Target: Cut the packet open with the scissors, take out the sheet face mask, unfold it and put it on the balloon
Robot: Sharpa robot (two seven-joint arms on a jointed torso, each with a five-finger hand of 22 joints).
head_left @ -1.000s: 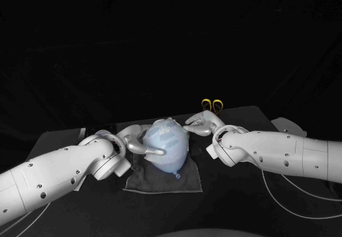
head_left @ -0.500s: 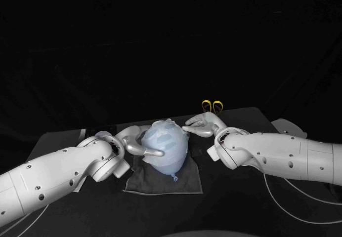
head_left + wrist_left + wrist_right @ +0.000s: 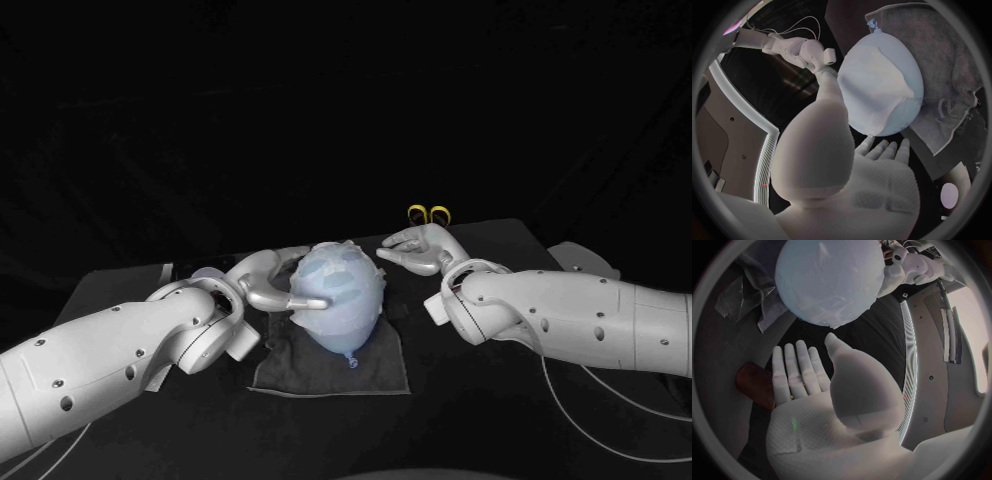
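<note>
A pale blue balloon (image 3: 340, 295) lies on a dark cloth (image 3: 329, 372) with the white sheet mask (image 3: 874, 75) spread over it. My left hand (image 3: 271, 286) is at its left side, thumb laid against the balloon (image 3: 882, 85) and fingers (image 3: 883, 149) flat and apart beneath it. My right hand (image 3: 414, 250) is by the balloon's far right side. It hovers with its fingers (image 3: 795, 365) part open, a gap between them and the balloon (image 3: 829, 275). Neither hand holds anything. The scissors' yellow handles (image 3: 427, 212) show behind the right hand.
A crumpled clear packet (image 3: 745, 295) lies on the cloth (image 3: 942, 60) beside the balloon. A dark reddish object (image 3: 753, 382) lies under my right fingers. The table's far edge runs just behind the scissors.
Both hands have risen a little and the balloon has hardly moved. The hands stay on either side of it, holding nothing.
</note>
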